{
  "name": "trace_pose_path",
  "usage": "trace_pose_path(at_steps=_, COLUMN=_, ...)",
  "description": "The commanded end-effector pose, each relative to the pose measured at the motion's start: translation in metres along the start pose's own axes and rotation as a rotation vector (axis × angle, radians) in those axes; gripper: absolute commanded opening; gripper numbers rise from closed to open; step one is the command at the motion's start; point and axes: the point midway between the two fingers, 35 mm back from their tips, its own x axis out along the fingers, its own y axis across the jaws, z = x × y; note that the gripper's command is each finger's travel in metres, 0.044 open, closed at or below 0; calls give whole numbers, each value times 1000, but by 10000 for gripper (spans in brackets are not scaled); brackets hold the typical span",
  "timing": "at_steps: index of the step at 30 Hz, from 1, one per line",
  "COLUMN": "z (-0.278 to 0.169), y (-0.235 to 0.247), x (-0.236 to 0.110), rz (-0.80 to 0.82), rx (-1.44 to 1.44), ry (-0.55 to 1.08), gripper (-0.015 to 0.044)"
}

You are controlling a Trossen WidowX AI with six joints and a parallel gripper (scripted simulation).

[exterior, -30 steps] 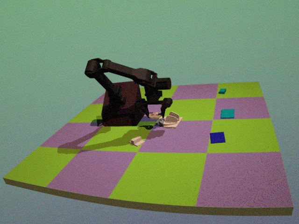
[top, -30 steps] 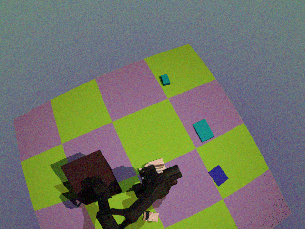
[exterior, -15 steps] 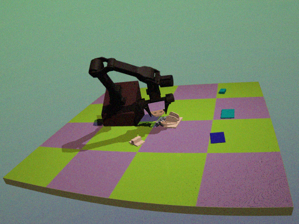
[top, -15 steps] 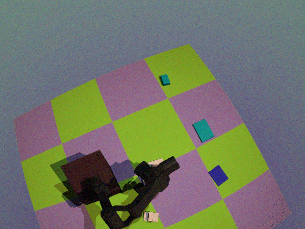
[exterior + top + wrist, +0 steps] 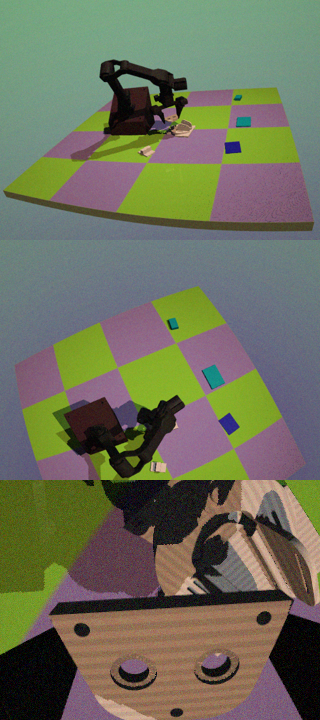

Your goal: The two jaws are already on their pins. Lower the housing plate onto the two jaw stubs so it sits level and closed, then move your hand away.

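My gripper [image 5: 171, 119] [image 5: 170, 623] is shut on the housing plate [image 5: 172, 117] [image 5: 167, 635], a pale tan plate with two ringed holes and three small dark holes. The plate is held in the air between the spread fingers, above and to the left of the base in the exterior view. The pale base [image 5: 191, 130] [image 5: 175, 426] lies on the mat. Two ribbed jaws [image 5: 184, 127] [image 5: 295, 562] stand up side by side on it. In the wrist view they are beyond the plate's far edge, partly shadowed. The stubs cannot be made out clearly. The arm hides most of the base in the top view.
A small pale stepped block [image 5: 160, 467] [image 5: 146, 151] lies nearer the front in the exterior view. A blue square [image 5: 229, 423] [image 5: 232, 147], a teal slab [image 5: 213, 376] [image 5: 243, 121] and a small teal block [image 5: 173, 323] [image 5: 237, 97] lie to the right. The dark red robot mount [image 5: 90, 418] is at the left.
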Motion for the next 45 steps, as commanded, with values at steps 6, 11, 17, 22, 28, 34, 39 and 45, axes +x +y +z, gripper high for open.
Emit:
trace_pose_path(at_steps=6, z=13, y=-11, x=1, rz=13, rx=-248, ry=8, gripper=351)
trace_pose_path(at_steps=11, z=19, y=-16, x=1, rz=18, rx=-380, ry=12, gripper=351)
trace_pose_path(at_steps=17, z=27, y=-22, x=1, rz=25, rx=-538, ry=18, gripper=351)
trace_pose_path(at_steps=22, z=34, y=-27, x=1, rz=32, rx=-669, ry=22, gripper=351)
trace_pose_path(at_steps=28, z=36, y=-28, x=1, rz=35, rx=-708, ry=24, gripper=351)
trace_pose_path(at_steps=34, z=36, y=-28, x=1, rz=35, rx=-708, ry=24, gripper=351)
trace_pose_path(at_steps=39, z=36, y=-28, x=1, rz=35, rx=-708, ry=24, gripper=351)
trace_pose_path(at_steps=45, z=36, y=-28, x=1, rz=35, rx=-715, ry=24, gripper=351)
